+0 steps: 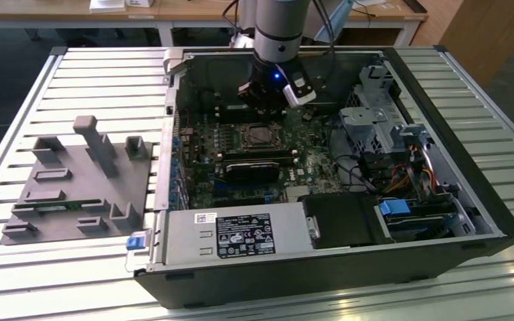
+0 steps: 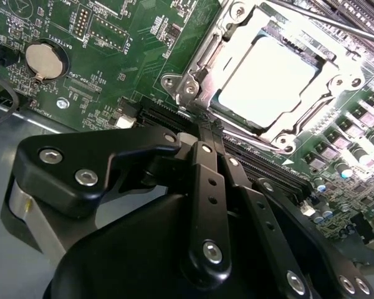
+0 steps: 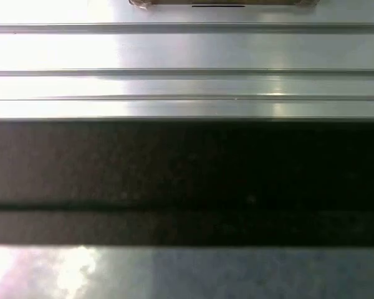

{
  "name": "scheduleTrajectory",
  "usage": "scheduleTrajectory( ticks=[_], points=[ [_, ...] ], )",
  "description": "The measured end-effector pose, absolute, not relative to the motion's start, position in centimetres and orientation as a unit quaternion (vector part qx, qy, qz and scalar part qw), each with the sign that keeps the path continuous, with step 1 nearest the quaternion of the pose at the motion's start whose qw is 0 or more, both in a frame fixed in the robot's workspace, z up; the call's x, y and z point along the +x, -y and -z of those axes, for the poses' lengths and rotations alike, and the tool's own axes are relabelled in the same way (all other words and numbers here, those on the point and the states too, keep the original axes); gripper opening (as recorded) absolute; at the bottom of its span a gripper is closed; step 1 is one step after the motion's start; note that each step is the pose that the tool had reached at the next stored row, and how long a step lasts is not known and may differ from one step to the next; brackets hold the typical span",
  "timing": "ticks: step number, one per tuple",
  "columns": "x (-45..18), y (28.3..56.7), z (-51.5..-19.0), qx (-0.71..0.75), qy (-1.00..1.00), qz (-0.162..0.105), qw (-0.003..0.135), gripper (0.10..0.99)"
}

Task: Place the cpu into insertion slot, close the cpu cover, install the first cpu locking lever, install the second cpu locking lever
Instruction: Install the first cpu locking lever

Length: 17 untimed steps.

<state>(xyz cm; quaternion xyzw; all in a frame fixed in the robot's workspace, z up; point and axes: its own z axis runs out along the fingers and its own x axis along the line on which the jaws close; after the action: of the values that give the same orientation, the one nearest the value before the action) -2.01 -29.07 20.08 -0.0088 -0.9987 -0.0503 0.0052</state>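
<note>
The cpu (image 2: 268, 78), a bright silver square, lies in the insertion slot (image 1: 259, 136) on the green board. The cpu cover (image 2: 190, 71), a silver frame, lies flat around it. A thin locking lever (image 2: 346, 23) runs along the socket's far side, and another wire lever (image 2: 255, 134) runs along the side nearest my fingers. My gripper (image 2: 210, 132) hovers just off that near edge of the socket with its black fingers (image 2: 207, 180) pressed together and nothing seen between them. In the exterior view the gripper (image 1: 269, 107) hangs over the board just behind the socket.
Long black memory slots (image 2: 156, 115) and a coin battery (image 2: 47, 60) lie beside the fingertips. The open computer case (image 1: 436, 221) holds a black heatsink block (image 1: 252, 170), a power supply (image 1: 239, 234) and a drive cage (image 1: 377, 120). A grey fixture (image 1: 78, 180) stands on the slatted table (image 3: 187, 50) at the exterior view's left.
</note>
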Motion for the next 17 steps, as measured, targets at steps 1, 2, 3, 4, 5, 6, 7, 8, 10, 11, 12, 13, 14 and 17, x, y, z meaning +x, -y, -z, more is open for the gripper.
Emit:
scheduleTrajectory(
  ticks=[1, 2, 3, 4, 5, 6, 7, 8, 10, 11, 12, 13, 14, 17],
  points=[
    [-2.01, 29.07, -20.08, -0.009, 0.999, 0.05, 0.005, 0.106],
    [-2.01, 29.07, -20.08, -0.009, 0.999, 0.05, 0.005, 0.106],
    [-2.0, 29.06, -20.07, -0.009, 0.999, 0.049, 0.005, 0.106],
    [-2.0, 29.05, -20.04, -0.009, 0.999, 0.047, 0.005, 0.106],
    [-1.99, 29.04, -20.01, -0.009, 0.999, 0.046, 0.005, 0.106],
    [-1.98, 29.02, -19.97, -0.009, 0.999, 0.044, 0.005, 0.106],
    [-1.97, 29.0, -19.94, -0.009, 0.999, 0.042, 0.005, 0.106],
    [-1.95, 28.97, -19.91, -0.009, 0.999, 0.041, 0.005, 0.106],
    [-1.91, 28.88, -19.78, -0.009, 0.999, 0.039, 0.005, 0.106],
    [-1.9, 28.84, -19.74, -0.009, 0.999, 0.038, 0.005, 0.106],
    [-1.88, 28.81, -19.69, -0.009, 0.999, 0.038, 0.005, 0.106],
    [-1.88, 28.78, -19.65, -0.009, 0.999, 0.037, 0.005, 0.106],
    [-1.87, 28.76, -19.64, -0.009, 0.999, 0.037, 0.005, 0.106],
    [-1.86, 28.74, -19.79, -0.009, 0.999, 0.037, 0.005, 0.106]
  ],
)
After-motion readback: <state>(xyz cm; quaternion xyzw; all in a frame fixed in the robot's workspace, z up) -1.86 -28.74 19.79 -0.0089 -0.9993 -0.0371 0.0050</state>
